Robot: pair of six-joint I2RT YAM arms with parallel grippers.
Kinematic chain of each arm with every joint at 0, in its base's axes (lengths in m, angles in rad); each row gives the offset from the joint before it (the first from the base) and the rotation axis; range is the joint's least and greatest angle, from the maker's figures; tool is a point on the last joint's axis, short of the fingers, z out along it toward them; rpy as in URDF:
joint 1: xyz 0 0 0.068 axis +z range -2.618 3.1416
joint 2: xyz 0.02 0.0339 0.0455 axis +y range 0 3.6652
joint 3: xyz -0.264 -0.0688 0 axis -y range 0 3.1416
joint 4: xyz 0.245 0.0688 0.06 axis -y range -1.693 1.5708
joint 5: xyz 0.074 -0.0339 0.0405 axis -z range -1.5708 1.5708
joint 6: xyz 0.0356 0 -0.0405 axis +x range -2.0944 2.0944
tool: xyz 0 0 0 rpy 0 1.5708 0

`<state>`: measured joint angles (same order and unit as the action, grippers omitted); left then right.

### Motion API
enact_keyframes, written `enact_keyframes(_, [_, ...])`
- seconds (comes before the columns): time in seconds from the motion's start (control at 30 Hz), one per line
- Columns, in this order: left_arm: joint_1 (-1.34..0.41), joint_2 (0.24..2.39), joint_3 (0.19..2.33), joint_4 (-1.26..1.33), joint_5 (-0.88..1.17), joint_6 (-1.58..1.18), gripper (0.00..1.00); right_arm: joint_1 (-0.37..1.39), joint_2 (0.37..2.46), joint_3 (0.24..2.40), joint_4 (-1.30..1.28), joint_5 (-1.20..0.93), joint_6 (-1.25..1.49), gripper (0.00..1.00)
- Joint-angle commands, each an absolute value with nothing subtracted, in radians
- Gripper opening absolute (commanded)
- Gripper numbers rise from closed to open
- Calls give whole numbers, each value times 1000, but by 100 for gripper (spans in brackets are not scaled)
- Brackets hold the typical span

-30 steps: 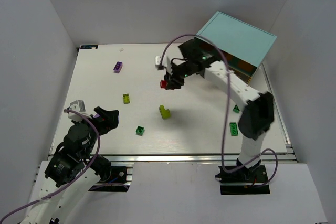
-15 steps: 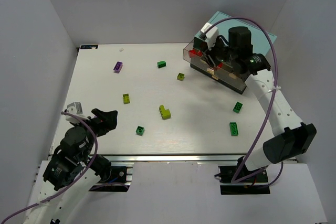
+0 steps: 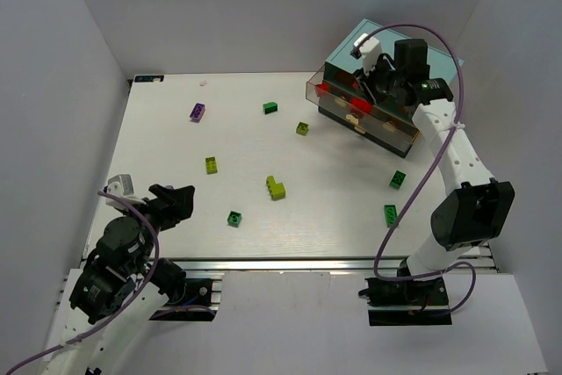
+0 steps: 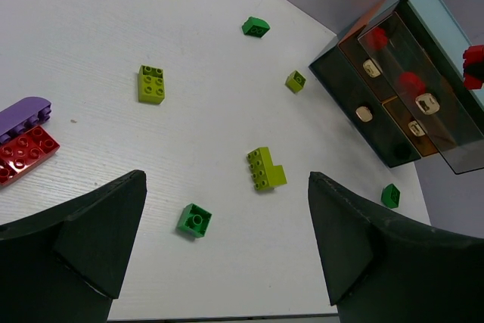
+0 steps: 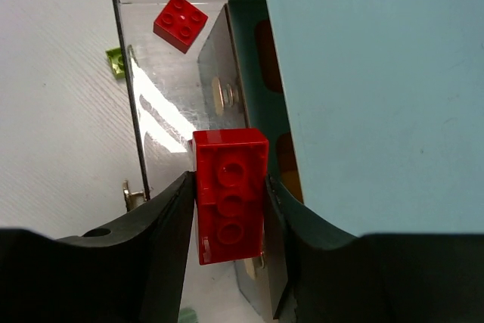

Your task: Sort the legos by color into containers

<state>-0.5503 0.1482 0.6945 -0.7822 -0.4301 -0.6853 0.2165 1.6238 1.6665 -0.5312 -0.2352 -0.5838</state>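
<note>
My right gripper [image 5: 229, 202] is shut on a red two-by-four brick [image 5: 231, 194] and holds it above the pulled-out top drawer [image 5: 170, 96] of the light-blue-topped cabinet [image 5: 378, 73]. A red square brick [image 5: 180, 22] lies in that drawer. From the top view the right gripper [image 3: 375, 85] is over the cabinet's [image 3: 443, 72] front. My left gripper [image 4: 227, 247] is open and empty, high over the near left table, also seen from above [image 3: 176, 199]. Loose bricks lie on the table: purple [image 3: 198, 112], dark green [image 3: 270, 108], lime [image 3: 211, 165], lime L-shape [image 3: 277, 187], green [image 3: 234, 219].
More green bricks [image 3: 398, 179] [image 3: 390, 214] lie near the right arm, and a small lime one [image 3: 302, 128] is by the cabinet. A red plate [image 4: 23, 153] and a purple piece [image 4: 23, 115] lie at the left. White walls enclose the table.
My right gripper carried the red brick from over the table's middle back right to the cabinet's open drawer. My left gripper barely shifted.
</note>
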Motion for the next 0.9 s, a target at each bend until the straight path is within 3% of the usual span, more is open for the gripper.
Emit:
enact_keyframes(0.0, [-554,152,687,-784,-429,-693,97,195,1638,1715,-525,-258,-601,41])
enact_keyframes(0.03, [-554,152,687,-784,-430,-693,97,189,1653,1732,-535,-264,-600,44])
enact_keyframes(0.07, [-554,155,689,-784,-430,-696,97,184,1658,1741,-548,-271,-600,61])
enact_keyframes(0.1, [-554,155,687,-784,-431,-696,97,175,1658,1747,-558,-285,-600,68])
enact_keyframes(0.2, [-554,163,684,-781,-434,-698,97,169,1620,1744,-546,-320,-574,81])
enact_keyframes(0.3, [-554,204,683,-782,-451,-715,90,169,1531,1712,-526,-379,-525,81])
enact_keyframes(0.4, [-554,288,699,-821,-489,-764,63,172,1359,1614,-477,-478,-453,74])
enact_keyframes(0.43, [-554,325,701,-836,-498,-782,54,173,1292,1564,-422,-526,-387,65])
enact_keyframes(0.47, [-554,339,701,-845,-512,-804,39,176,1226,1493,-358,-576,-333,43])
enact_keyframes(0.53, [-554,362,677,-842,-509,-859,29,173,990,1195,-174,-753,-117,27])
enact_keyframes(0.57, [-554,391,669,-835,-505,-871,24,173,918,1087,62,-790,-13,33])
enact_keyframes(0.6, [-554,415,661,-830,-505,-899,22,173,819,890,190,-908,86,41])
enact_keyframes(0.67, [-545,515,663,-833,-509,-933,20,173,796,795,372,-1038,283,65])
enact_keyframes(0.73, [-535,592,684,-838,-512,-945,21,170,798,735,429,-1132,318,69])
enact_keyframes(0.77, [-535,627,708,-830,-518,-949,25,172,798,744,379,-1115,199,63])
enact_keyframes(0.8, [-526,702,721,-818,-528,-937,39,181,804,756,238,-1062,137,55])
enact_keyframes(0.83, [-526,737,738,-818,-538,-928,43,184,807,753,224,-1048,115,28])
enact_keyframes(0.87, [-516,777,761,-822,-548,-919,48,189,808,749,221,-1042,97,17])
